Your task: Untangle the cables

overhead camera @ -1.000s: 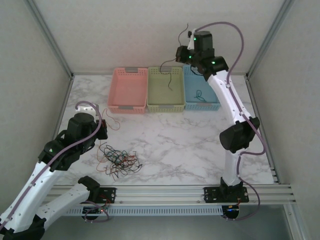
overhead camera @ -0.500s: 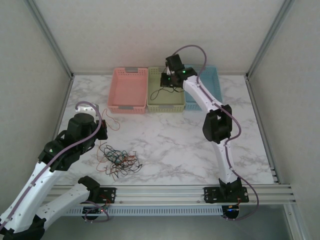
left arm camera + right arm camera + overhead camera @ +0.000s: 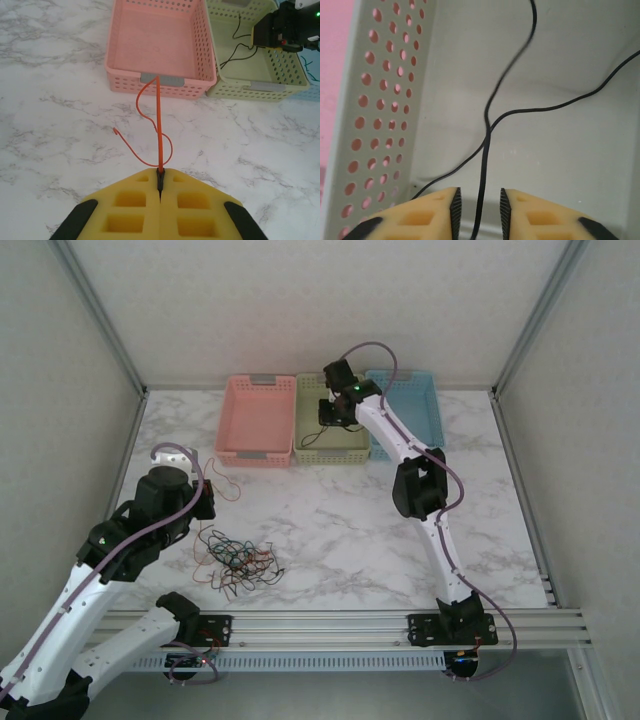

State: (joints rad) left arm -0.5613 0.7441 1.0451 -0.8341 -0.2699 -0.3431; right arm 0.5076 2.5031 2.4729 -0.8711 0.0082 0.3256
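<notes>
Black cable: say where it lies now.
In the right wrist view, the black cable lies in the green basket, passing between the right hand's parted fingers.

Marble table (image 3: 340,530) carries a pink basket (image 3: 255,455), green basket (image 3: 330,453), blue basket (image 3: 412,451), tangled cables (image 3: 235,562).

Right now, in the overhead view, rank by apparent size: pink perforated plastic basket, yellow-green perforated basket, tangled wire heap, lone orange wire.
1. Pink perforated plastic basket and yellow-green perforated plastic basket: alike, unranked; the right arm hides part of the green one.
2. Tangled heap of thin wires, slightly smaller.
3. Lone curled orange wire.
</notes>
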